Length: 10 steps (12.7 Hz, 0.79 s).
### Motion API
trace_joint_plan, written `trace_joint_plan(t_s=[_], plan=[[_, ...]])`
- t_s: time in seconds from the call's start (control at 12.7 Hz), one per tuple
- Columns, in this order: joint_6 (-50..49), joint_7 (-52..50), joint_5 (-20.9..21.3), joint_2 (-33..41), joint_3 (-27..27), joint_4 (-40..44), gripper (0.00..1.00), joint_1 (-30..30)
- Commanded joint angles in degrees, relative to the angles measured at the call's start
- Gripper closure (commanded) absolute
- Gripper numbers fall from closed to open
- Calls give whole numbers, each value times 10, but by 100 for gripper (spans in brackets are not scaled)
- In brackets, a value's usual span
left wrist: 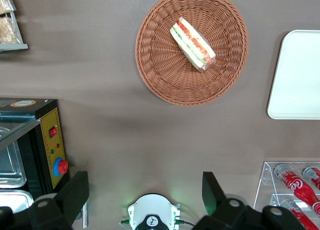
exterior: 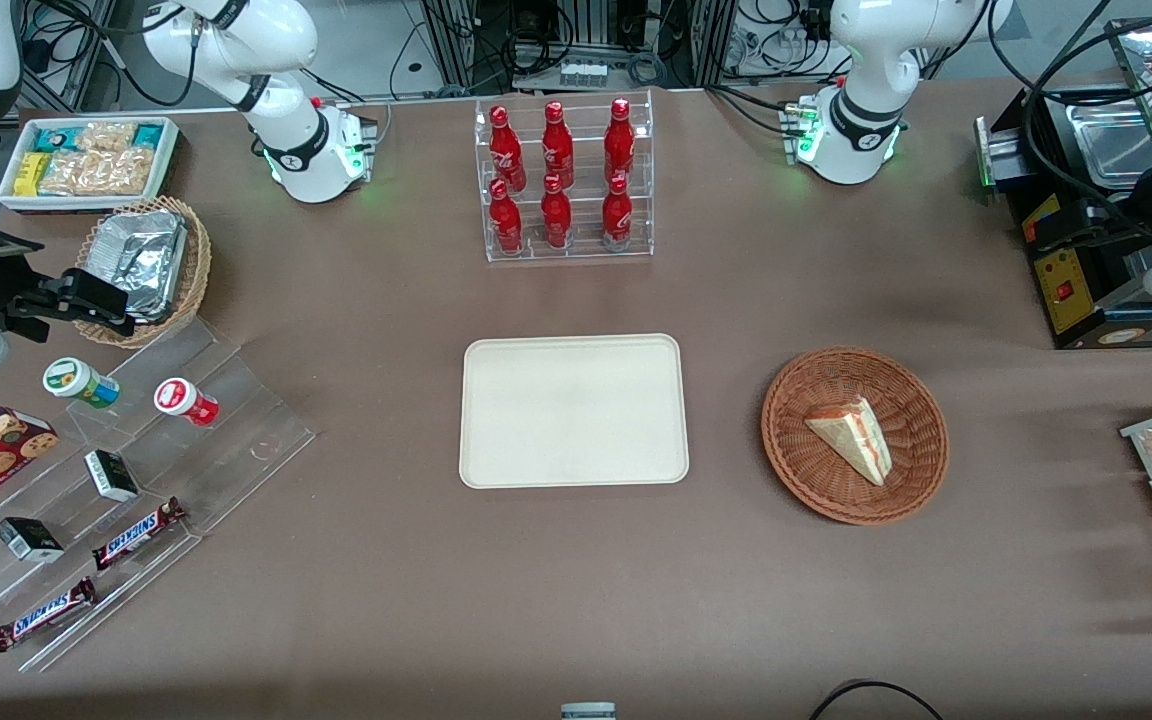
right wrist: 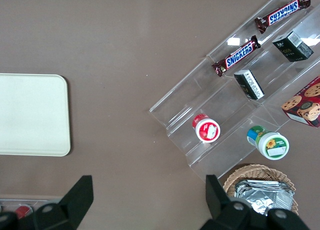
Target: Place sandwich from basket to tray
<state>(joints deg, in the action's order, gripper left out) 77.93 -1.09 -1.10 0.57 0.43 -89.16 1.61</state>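
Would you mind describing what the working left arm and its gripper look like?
The left arm is glossy white with black joint bands and a round base lit green, with black cables trailing from it. Its gripper, seen from the wrist, has two dark, flat, wedge-shaped fingers set wide apart on a black body.

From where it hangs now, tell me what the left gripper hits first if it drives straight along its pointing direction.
Probably bare table. The gripper, open, points down at brown cloth between its arm's base and the basket holding the sandwich; it is high above the table.
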Motion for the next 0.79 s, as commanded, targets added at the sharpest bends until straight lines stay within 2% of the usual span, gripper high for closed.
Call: trace_joint_plan(t_s=[0.0, 0.24, 0.39, 0.71], plan=[[3, 14, 9, 0, -5, 3, 0, -7], [13, 1, 17, -27, -3, 5, 0, -8], [34, -42, 18, -49, -3, -3, 0, -9], [129, -209, 29, -58, -3, -75, 0, -10]])
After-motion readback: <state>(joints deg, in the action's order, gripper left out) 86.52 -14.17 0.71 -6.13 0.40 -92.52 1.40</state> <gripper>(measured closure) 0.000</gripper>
